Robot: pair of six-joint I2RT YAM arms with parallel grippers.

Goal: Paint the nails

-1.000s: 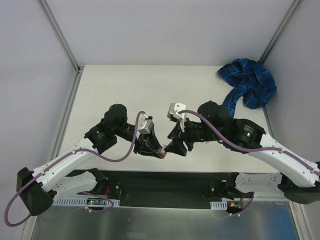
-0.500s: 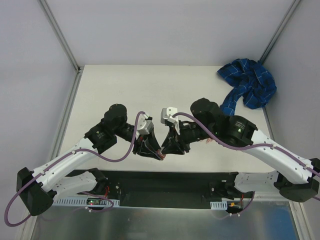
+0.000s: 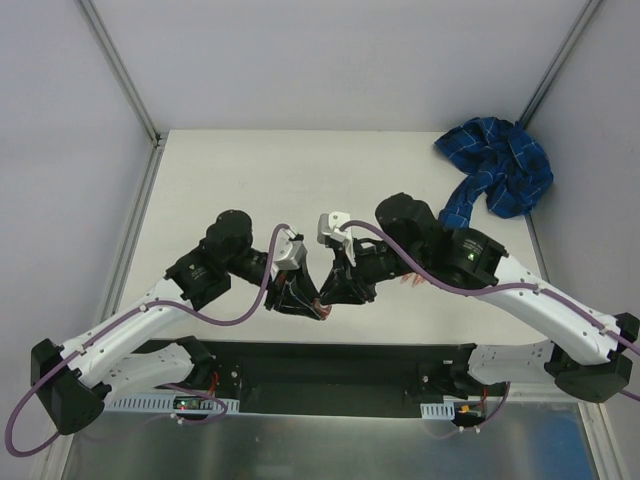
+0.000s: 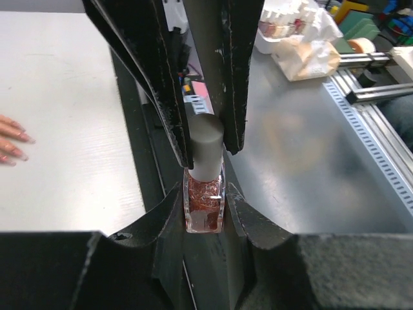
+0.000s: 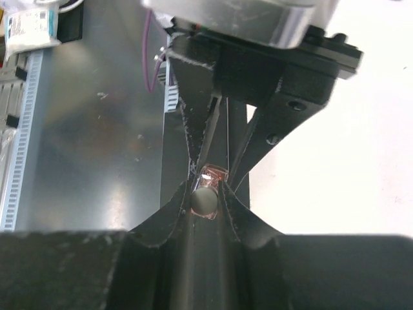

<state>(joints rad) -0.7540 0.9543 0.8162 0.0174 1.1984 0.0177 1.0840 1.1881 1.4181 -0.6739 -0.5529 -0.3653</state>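
Note:
My left gripper (image 3: pixel 303 300) is shut on a small clear bottle of reddish glitter polish (image 4: pixel 204 210), held tilted over the table's near edge. My right gripper (image 3: pixel 338 288) comes from the other side and is shut on the bottle's grey-white cap (image 5: pixel 203 201); in the left wrist view its fingers (image 4: pixel 229 77) flank the cap (image 4: pixel 206 145). The fake hand is mostly hidden under my right arm. Only its fingertips (image 3: pixel 411 281) show, with pink nails (image 4: pixel 14 137) at the left edge of the left wrist view. Its blue plaid sleeve (image 3: pixel 498 165) lies at the back right.
A black strip (image 3: pixel 330 362) runs along the table's near edge, with a grey metal surface (image 4: pixel 310 148) beyond it. Slotted rails (image 4: pixel 381 161) and white bags (image 4: pixel 293 32) lie off the table. Frame posts (image 3: pixel 120 70) stand at the back corners.
My right arm has moved left toward the left gripper, and its jaws now sit closed around the bottle's cap. The left gripper has held the bottle nearly still.

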